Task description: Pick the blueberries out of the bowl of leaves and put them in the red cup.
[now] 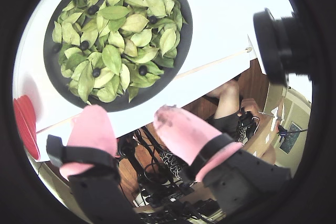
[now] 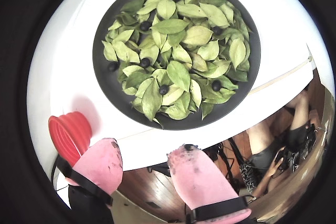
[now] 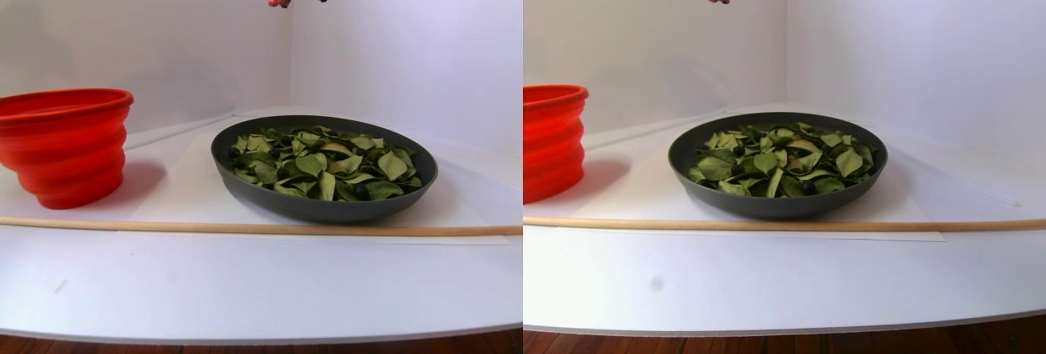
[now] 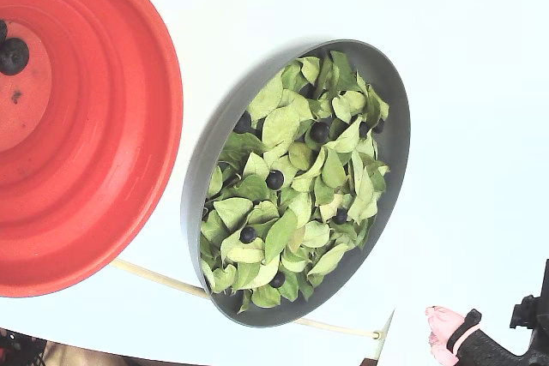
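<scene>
Pink-tipped and parted, the claw hangs high above the desk beside the bowl with nothing between its two fingers. One dark grey bowl sits on the white desk, heaped with green leaves; about eight blueberries show among them in the fixed view, and others may lie hidden under the leaves. One red cup stands just beside the bowl, their rims near each other but apart in the stereo pair view, and it holds at least one berry on its pale bottom. A thin wooden rod lies across the desk in front of the bowl. No writing is readable anywhere. Bare desk lies open all round the bowl, with the desk edge beyond the rod.
</scene>
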You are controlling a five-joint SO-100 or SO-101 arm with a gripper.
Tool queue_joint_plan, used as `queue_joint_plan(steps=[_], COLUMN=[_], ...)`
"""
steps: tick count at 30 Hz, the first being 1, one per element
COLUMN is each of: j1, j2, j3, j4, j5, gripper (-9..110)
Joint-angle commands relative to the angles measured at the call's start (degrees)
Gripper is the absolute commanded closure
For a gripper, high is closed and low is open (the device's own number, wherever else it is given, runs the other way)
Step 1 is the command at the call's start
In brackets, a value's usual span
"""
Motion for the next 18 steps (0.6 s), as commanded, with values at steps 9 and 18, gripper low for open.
queue_joint_plan(steps=[9, 18], j1=[-4.0, -2.9], j2=[-6.8, -4.6], j3=[-3.7, -6.2], j4=[-5.4, -3.9], j5=[-2.5, -7.5], gripper=[84, 84])
